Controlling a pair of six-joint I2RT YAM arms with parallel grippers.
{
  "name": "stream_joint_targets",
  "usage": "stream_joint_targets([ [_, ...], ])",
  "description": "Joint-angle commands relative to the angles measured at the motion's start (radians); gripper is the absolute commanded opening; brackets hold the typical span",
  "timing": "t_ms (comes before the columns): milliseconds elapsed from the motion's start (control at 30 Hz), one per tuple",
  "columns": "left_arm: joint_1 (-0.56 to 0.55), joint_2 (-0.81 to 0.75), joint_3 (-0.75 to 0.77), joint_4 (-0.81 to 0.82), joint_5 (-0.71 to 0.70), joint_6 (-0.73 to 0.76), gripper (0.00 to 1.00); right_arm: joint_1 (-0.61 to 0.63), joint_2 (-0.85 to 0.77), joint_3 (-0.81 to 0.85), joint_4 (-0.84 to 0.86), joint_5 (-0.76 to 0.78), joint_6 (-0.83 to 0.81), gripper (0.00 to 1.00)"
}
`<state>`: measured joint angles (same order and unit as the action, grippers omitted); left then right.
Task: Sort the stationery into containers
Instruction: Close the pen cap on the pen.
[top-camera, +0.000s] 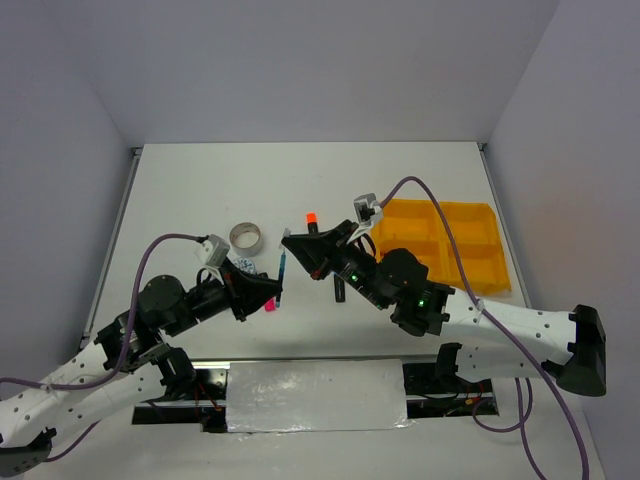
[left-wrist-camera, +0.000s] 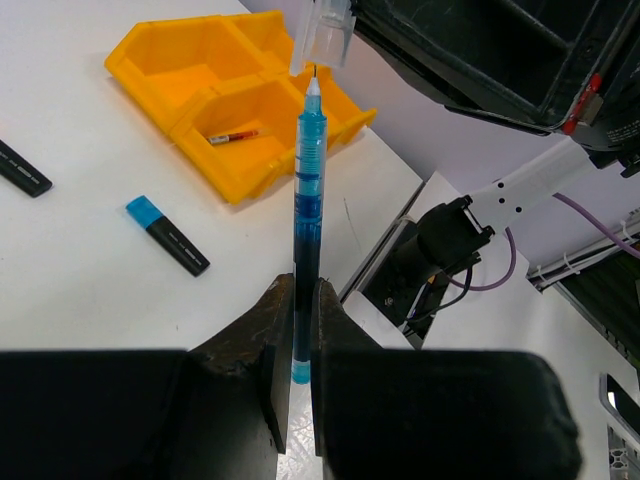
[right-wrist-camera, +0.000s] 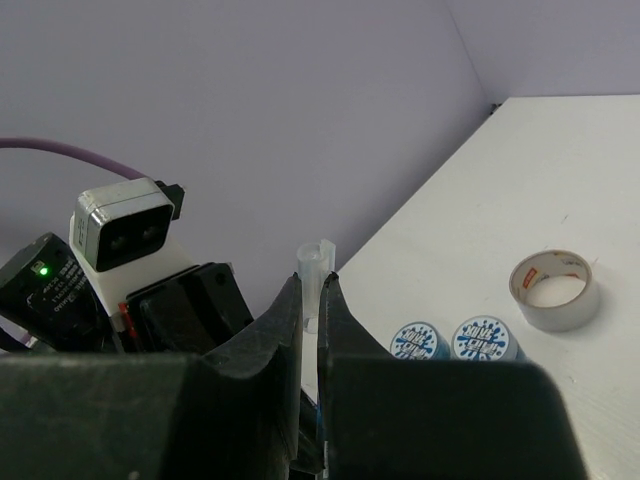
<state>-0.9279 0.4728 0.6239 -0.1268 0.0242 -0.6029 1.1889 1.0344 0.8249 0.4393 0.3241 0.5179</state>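
My left gripper (left-wrist-camera: 303, 290) is shut on the lower end of a thin blue pen (left-wrist-camera: 308, 200), whose bare tip points up at a clear pen cap (left-wrist-camera: 322, 35). My right gripper (right-wrist-camera: 311, 280) is shut on that clear cap (right-wrist-camera: 318, 262), just past the pen tip. In the top view both grippers meet mid-table: left (top-camera: 277, 290), right (top-camera: 290, 240), the blue pen (top-camera: 283, 268) between them. The yellow tray (top-camera: 445, 245) lies at the right, with a red pen (left-wrist-camera: 233, 136) in one compartment.
A grey tape ring (top-camera: 245, 237) and two blue-white tubs (right-wrist-camera: 418, 340) (right-wrist-camera: 483, 338) lie left of centre. An orange-capped highlighter (top-camera: 311, 220), a pink-capped one (top-camera: 270, 305) and a blue-capped one (left-wrist-camera: 167, 235) lie on the table.
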Motion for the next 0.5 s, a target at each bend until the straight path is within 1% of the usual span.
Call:
stream_joint_targets([
  [0,-0.002,-0.007,0.022,0.046,0.002,0.02,0.04,0.005,0.0,0.043,0.012,0.003,-0.033,0.0],
  [467,-0.003,-0.007,0.027,0.038,0.002,0.02,0.04,-0.015,-0.007,0.054,-0.008,-0.002,-0.056,0.0],
])
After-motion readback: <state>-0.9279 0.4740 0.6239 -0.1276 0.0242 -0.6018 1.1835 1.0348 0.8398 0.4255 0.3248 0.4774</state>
